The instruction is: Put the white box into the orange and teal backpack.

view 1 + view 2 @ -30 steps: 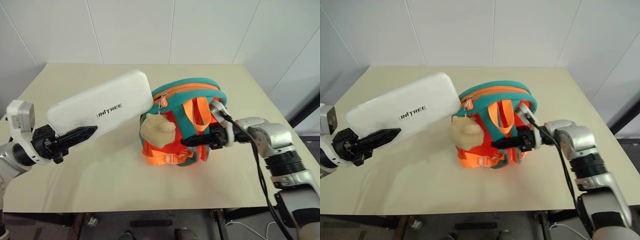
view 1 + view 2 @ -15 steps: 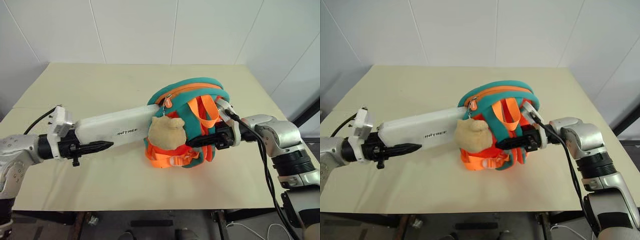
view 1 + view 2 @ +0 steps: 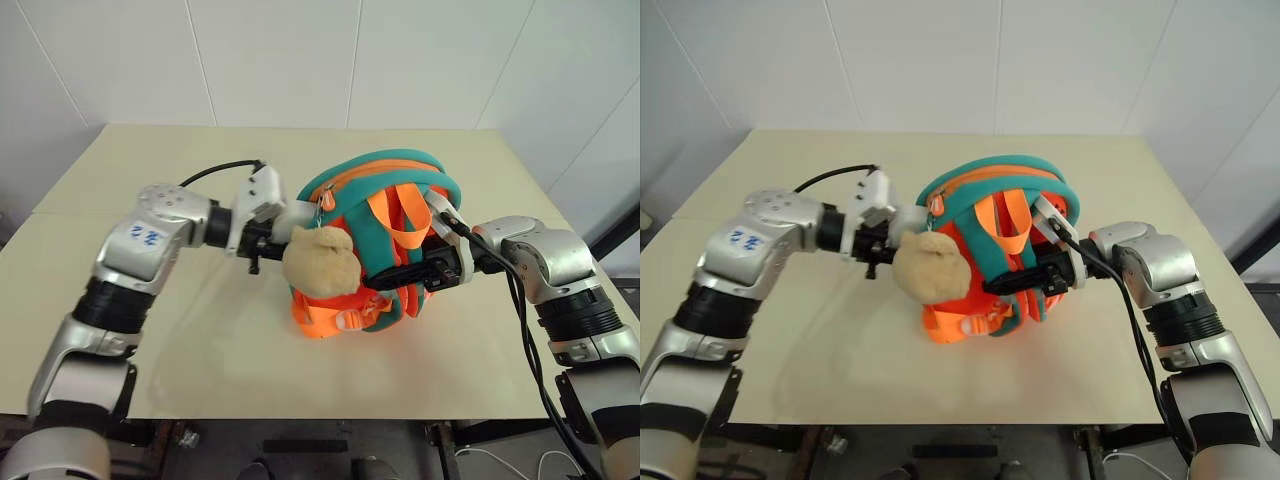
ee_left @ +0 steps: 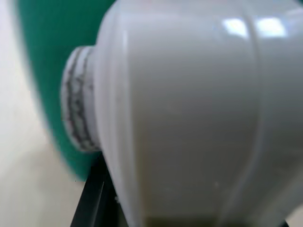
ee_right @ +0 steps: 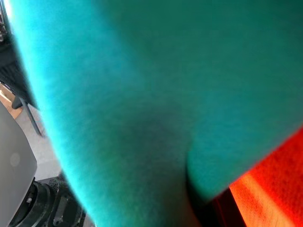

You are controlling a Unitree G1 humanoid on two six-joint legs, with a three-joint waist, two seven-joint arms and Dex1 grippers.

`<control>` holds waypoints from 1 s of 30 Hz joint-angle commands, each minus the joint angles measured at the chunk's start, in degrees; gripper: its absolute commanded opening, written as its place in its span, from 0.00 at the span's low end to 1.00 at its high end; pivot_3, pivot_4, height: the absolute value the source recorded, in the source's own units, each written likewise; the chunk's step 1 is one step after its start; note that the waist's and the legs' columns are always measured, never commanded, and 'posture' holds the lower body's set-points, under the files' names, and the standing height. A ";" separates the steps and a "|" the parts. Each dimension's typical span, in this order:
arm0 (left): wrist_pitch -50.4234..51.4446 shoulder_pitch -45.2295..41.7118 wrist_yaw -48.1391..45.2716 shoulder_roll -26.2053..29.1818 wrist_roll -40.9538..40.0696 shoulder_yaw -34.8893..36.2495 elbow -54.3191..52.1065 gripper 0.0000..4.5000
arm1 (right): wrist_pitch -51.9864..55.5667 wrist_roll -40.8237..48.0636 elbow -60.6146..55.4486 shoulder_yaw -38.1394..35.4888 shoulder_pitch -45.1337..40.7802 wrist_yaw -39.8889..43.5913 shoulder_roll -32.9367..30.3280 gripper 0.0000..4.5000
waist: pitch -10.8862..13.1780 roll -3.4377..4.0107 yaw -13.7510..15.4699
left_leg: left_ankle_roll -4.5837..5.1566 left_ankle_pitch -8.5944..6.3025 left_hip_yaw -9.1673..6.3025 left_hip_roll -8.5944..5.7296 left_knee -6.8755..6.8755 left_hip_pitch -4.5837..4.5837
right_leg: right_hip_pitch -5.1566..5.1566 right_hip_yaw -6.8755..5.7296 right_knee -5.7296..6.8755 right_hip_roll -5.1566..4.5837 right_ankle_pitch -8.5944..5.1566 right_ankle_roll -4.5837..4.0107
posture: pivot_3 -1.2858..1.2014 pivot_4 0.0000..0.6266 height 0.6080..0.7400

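Orange and teal dominate the middle of the table (image 3: 120, 180): the orange and teal backpack (image 3: 385, 215) stands upright there, its teal rim arching over an orange body, orange straps hanging down its front and a tan plush toy (image 3: 318, 262) dangling from the zip on the side facing the left arm. The white box (image 3: 292, 214) is almost swallowed now! Just a short stub of smooth white shell with rounded edges pokes out of the backpack's opening, and its lettering is buried inside, out of sight. Up close in the left wrist view, the white box (image 4: 189, 118) is a glossy white bulk with teal fabric right behind it. The left gripper (image 3: 262, 240) sits hard against the mouth of the bag, beside the plush toy, and I cannot tell from here whether its fingers are clamped on the box end or let go. On the opposite side, the right gripper (image 3: 400, 277) is pinched tight on the backpack's teal and orange strapping, its black fingers lying level across the front.
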 commanded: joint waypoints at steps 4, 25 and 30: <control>1.90 -0.06 2.51 -6.52 1.05 -0.59 -2.81 0.30 | -1.20 0.58 -2.41 -1.76 -1.90 2.44 0.67 0.01 | 0.04 0.07 -0.58 | -0.07 0.04 -0.01 0.01 -0.04 0.01 | -0.06 0.01 0.07 0.01 -0.02 0.02 | 0.52 0.24 1.00; -2.24 14.05 -12.57 13.00 -7.96 16.10 -4.85 1.00 | -1.60 -0.90 -2.73 -3.49 2.80 -1.16 0.53 0.00 | 0.04 0.07 -0.65 | -0.01 0.01 -0.04 0.00 0.46 0.09 | 0.02 0.03 0.58 0.02 -0.06 0.00 | 0.52 0.24 1.00; 2.83 18.64 -11.00 13.53 -15.37 22.03 -13.71 1.00 | -2.09 -1.52 -1.94 -3.72 3.71 -1.59 0.23 0.00 | 0.05 0.07 -0.50 | 0.02 -0.01 -0.04 0.01 0.47 0.07 | 0.02 0.02 0.57 0.02 -0.06 0.00 | 0.52 0.24 1.00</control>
